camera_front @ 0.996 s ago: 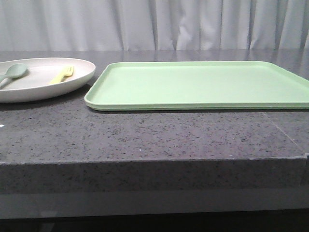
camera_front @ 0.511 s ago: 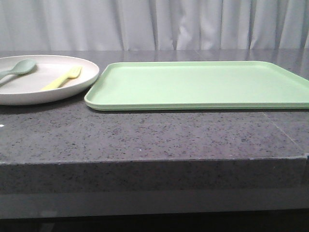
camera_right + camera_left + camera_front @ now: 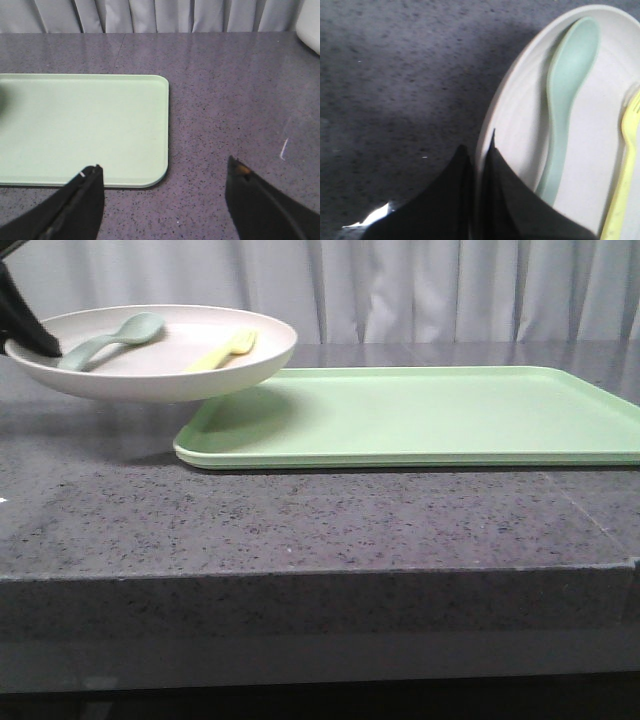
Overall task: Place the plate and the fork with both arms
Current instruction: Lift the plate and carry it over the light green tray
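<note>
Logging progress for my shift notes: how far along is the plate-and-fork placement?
Done: the left gripper has clamped the plate by its rim and lifted it off the counter, its edge overlapping the green tray. The fork and spoon ride inside. Left: setting the plate down; the open right gripper holds nothing.

The fork (image 3: 626, 175) handle and plate (image 3: 520, 100) run off frame.

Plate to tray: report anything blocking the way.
Nothing visible blocks it. The plate, gripped at its rim by the left gripper, hangs above the counter with its edge already over the tray's far-left corner. The tray's surface is bare. The spoon and fork ride inside the plate.
</note>
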### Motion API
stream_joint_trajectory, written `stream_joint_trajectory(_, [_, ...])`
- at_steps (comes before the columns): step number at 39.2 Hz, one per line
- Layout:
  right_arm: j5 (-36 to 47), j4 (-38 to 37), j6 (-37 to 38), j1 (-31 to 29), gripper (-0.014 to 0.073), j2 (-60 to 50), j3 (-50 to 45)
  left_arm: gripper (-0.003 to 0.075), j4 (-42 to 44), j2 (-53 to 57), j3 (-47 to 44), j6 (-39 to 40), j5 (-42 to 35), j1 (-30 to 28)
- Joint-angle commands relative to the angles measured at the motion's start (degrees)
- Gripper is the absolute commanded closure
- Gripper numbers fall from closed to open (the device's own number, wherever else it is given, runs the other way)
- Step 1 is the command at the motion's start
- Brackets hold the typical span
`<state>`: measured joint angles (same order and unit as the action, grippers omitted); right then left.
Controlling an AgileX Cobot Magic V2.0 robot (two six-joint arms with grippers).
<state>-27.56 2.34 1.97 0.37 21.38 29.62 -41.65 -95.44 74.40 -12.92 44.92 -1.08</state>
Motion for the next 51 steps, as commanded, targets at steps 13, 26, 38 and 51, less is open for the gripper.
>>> stream_joint_trajectory(13, [4.48, -0.29, -0.58, -0.18, 0.0056, 0.85, 1.92, 0.0738, 4.58, 0.02, 6.85, 19.09, -11.22, 16.02])
stream_joint_trajectory(26, [4.48, -0.29, -0.58, -0.18, 0.0056, 0.85, 1.92, 0.0738, 14.86, -4.21, 8.57, 33.05, -19.27, 23.94])
stream_joint_trajectory(38, [4.48, -0.29, -0.58, -0.18, 0.0056, 0.85, 1.92, 0.0738, 18.10, -7.04, 8.90, 39.54, -20.04, 27.05])
stream_joint_trajectory(51, [4.48, -0.29, -0.58, -0.18, 0.0056, 0.85, 1.92, 0.0738, 18.10, -7.19, 8.90, 39.92, -20.52, 27.79])
